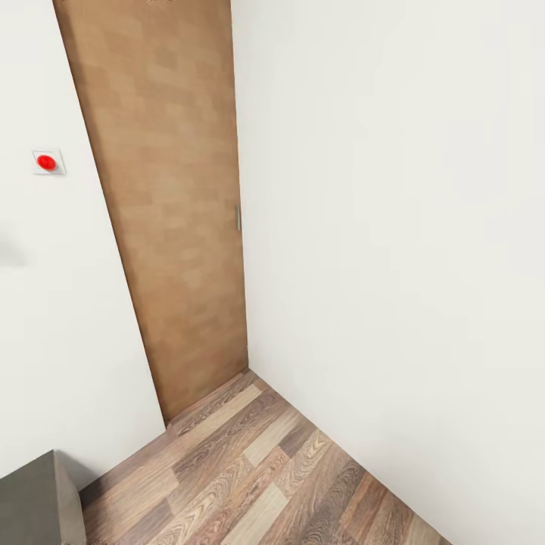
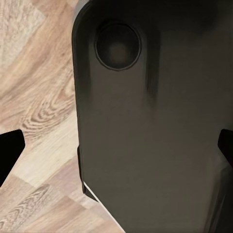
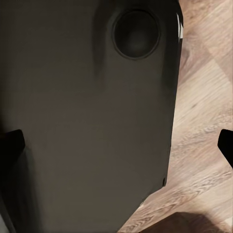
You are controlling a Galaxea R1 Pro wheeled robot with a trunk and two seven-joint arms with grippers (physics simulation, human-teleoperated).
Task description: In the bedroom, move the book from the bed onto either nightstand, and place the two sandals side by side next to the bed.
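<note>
Door: plain brown wooden door (image 1: 170, 204), shut, set in the corner between white walls (image 1: 393, 227).
Switch: red button plate (image 1: 48, 162) beside the door.
Floor: wood planks (image 1: 250, 469).
Corner object: grey box edge (image 1: 34, 503).
Left gripper (image 2: 116, 150): fingertips spread wide, empty, over the robot's dark base (image 2: 155, 126).
Right gripper (image 3: 116, 145): likewise spread, empty.

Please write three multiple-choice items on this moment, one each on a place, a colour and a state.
1. Where is the wooden door in the head view?
A. In the corner, between two white walls
B. Lying on the floor
C. Behind a window

2. What colour is the round button on the wall left of the door?
A. Green
B. Red
C. Blue

3. In what state is the door?
A. Wide open
C. Off its hinges
B. Closed

Answers:
1 A, it stands where the two walls meet.
2 B, the button on its pale plate is bright red.
3 B, the panel is upright and no opening shows beside it above the plank floor.
</note>
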